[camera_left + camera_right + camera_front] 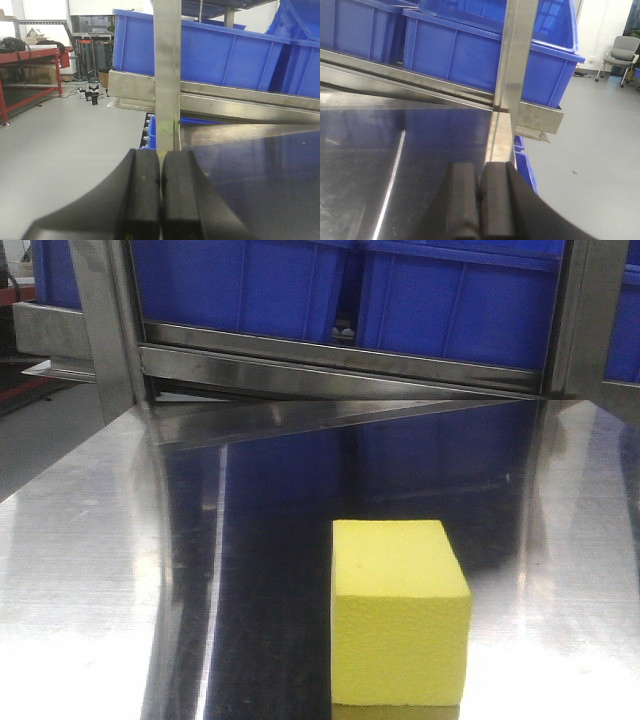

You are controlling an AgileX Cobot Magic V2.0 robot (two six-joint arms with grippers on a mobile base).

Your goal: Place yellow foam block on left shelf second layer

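The yellow foam block sits flat on the polished steel bench, low in the front view and a little right of centre, well apart from the shelf frame behind; nothing touches it. I judge it light and soft, its fine pores offering grip, though a hard squeeze would dent it; I would take it across its two side faces at mid-height, the pinch gentle. My left claw is pressed together and empty, facing a shelf upright at the bench's edge; my right claw is likewise closed on nothing; behind, blue bins stand in the frame; neither wrist view shows the block.
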